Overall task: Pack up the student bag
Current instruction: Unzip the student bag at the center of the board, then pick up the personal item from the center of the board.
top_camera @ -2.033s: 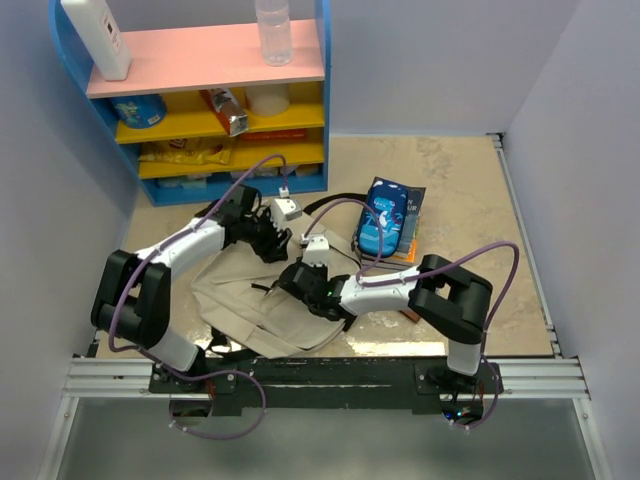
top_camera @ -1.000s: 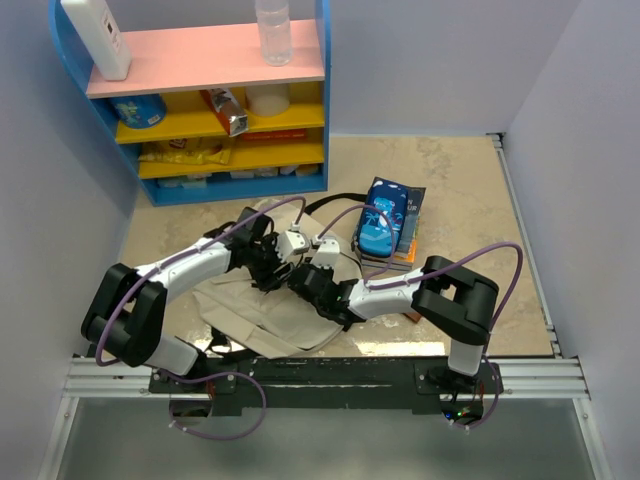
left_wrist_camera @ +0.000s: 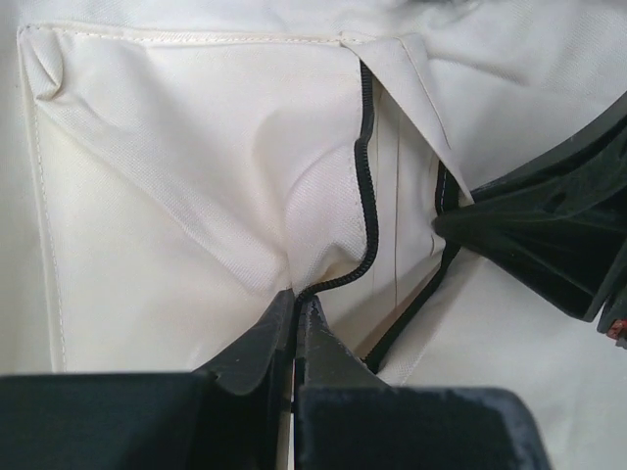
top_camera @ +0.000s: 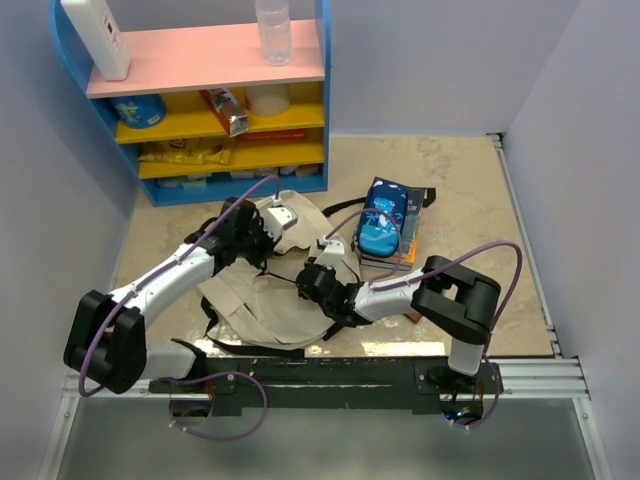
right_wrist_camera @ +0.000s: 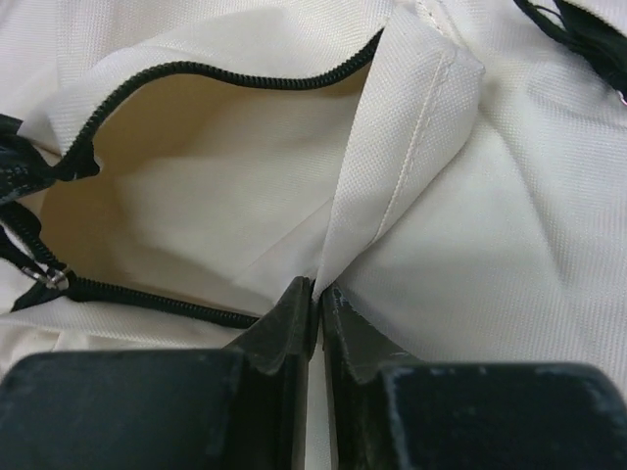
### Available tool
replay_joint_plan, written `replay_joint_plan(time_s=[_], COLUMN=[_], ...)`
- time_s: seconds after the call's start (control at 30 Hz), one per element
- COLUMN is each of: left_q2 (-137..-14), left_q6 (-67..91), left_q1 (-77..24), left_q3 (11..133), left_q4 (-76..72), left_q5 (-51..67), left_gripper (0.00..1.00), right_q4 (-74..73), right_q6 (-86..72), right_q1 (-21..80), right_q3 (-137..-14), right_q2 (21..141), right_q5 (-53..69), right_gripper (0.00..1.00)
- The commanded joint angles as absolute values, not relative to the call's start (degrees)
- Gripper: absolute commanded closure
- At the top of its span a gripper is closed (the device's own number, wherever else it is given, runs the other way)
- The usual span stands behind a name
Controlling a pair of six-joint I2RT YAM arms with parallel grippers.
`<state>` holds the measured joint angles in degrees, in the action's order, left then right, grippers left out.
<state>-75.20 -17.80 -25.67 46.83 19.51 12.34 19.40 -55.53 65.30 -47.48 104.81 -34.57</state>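
Observation:
The student bag (top_camera: 250, 305), cream canvas with black straps, lies crumpled on the table between both arms. My left gripper (top_camera: 262, 238) is shut on the bag's black zipper edge (left_wrist_camera: 364, 166), with the cloth pinched at its tips (left_wrist_camera: 296, 297). My right gripper (top_camera: 312, 283) is shut on a fold of the bag's fabric (right_wrist_camera: 411, 147), pinched at its tips (right_wrist_camera: 318, 287). Beside that fold a pocket mouth (right_wrist_camera: 196, 166) gapes, rimmed by a black zipper with a metal pull (right_wrist_camera: 49, 279). The right gripper's dark body (left_wrist_camera: 549, 235) shows at the right of the left wrist view.
A blue patterned pencil case (top_camera: 383, 218) lies on a stack of books (top_camera: 404, 250) right of the bag. A blue shelf unit (top_camera: 200, 170) with snacks stands at the back left; a water bottle (top_camera: 273, 30) and a white bottle (top_camera: 97, 35) stand on top.
My left gripper has shut on the zipper edge. The right gripper has stayed pinched on the fold.

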Motion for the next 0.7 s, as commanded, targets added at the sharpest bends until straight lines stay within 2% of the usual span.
replay_joint_plan(time_s=[0.0,0.07,0.1,0.17,0.2,0.27,0.3,0.37,0.4,0.53,0.67], left_q2=[-73.7,-73.7,-73.7,-73.4,-73.2,-72.9,-72.9,-72.9,-72.9,-72.9,-73.1], left_q6=[-16.0,-16.4,-16.5,-17.0,-17.0,-17.0,-17.0,-16.8,-16.8,-16.9,-17.1], left_q1=[-23.6,-23.6,-23.6,-23.6,-23.6,-23.6,-23.6,-23.6,-23.6,-23.6,-23.6], left_q3=[49.5,48.5,47.8,46.9,46.2,45.8,45.4,45.4,45.4,46.0,46.8], left_q4=[13.2,12.8,12.7,11.8,11.4,11.1,10.9,10.5,10.5,10.8,11.5], left_q5=[15.6,15.9,15.6,14.5,14.1,12.9,12.5,11.3,11.2,11.4,11.7], left_gripper=[1.00,1.00,1.00,1.00,1.00,1.00,1.00,1.00,1.00,1.00,1.00], right_q4=[11.7,13.0,13.0,12.3,11.6,8.1,6.3,-3.4,-11.5,-27.3,-43.2], right_q6=[-52.8,-51.4,-51.1,-50.7,-51.1,-53.0,-54.2,-60.8,-63.2,-74.9,-93.4], right_q1=[65.6,65.0,65.0,64.3,64.1,63.6,63.5,63.5,63.5,63.3,63.1], right_q3=[-43.0,-42.2,-41.9,-41.0,-40.6,-39.2,-38.8,-38.1,-38.0,-35.6,-31.3], right_q2=[103.5,99.6,98.2,94.8,91.6,88.3,84.2,80.3,76.7,65.4,56.0], right_q5=[-29.8,-29.6,-29.7,-29.6,-29.7,-30.1,-31.8,-34.9,-37.8,-40.3,-41.5], right_gripper=[0.84,0.74,0.63,0.52,0.43,0.35,0.27,0.17,0.09,0.04,0.01])
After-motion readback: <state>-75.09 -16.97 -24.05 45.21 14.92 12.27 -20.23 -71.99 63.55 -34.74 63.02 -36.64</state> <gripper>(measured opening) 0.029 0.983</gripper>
